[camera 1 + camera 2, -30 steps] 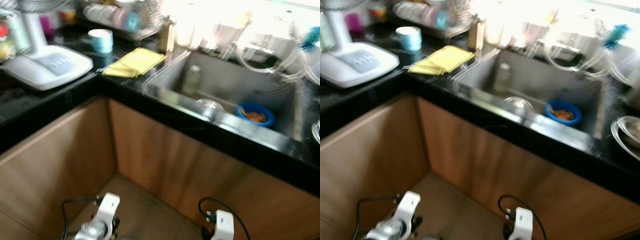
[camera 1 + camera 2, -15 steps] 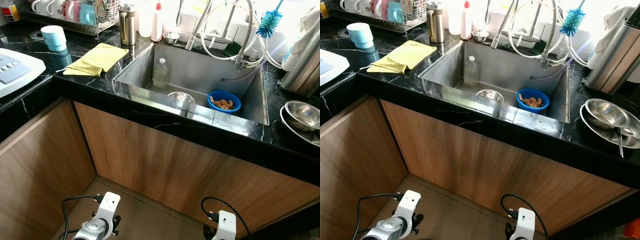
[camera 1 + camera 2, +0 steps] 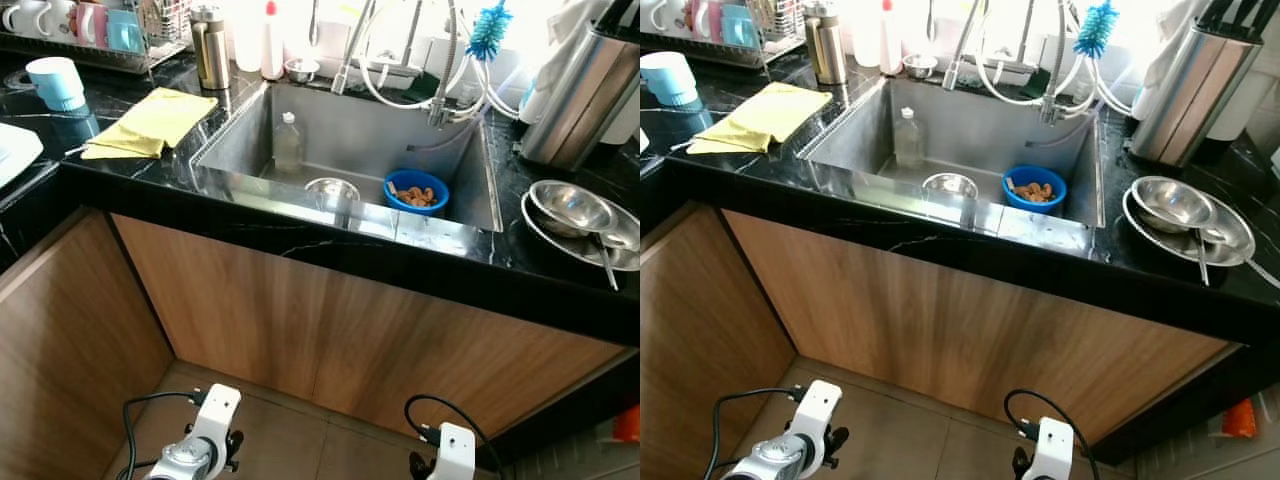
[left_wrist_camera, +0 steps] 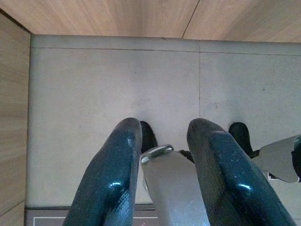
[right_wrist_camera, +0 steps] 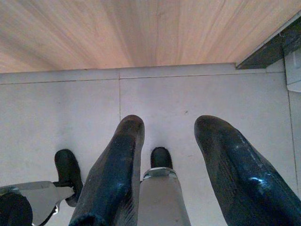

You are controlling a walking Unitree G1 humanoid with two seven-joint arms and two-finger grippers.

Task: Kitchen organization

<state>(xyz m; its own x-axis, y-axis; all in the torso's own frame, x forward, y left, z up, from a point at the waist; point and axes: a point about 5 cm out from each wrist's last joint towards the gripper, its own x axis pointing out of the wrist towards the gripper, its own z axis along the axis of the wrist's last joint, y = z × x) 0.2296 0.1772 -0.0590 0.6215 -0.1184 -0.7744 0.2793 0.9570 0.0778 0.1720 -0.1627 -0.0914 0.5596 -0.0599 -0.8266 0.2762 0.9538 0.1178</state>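
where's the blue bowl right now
The blue bowl sits inside the sink, toward its front right corner in the eye views, just right of a small steel bowl and below the faucet hoses.

Wood-grain cabinet panels (image 3: 330, 330) are seen below the black marble bench (image 3: 560, 275), forming a corner on the left. A pale tiled floor (image 4: 117, 89) is laid at their foot. An orange object (image 3: 1240, 418), too small to identify, is glimpsed low on the far right beside the dark cabinet end.
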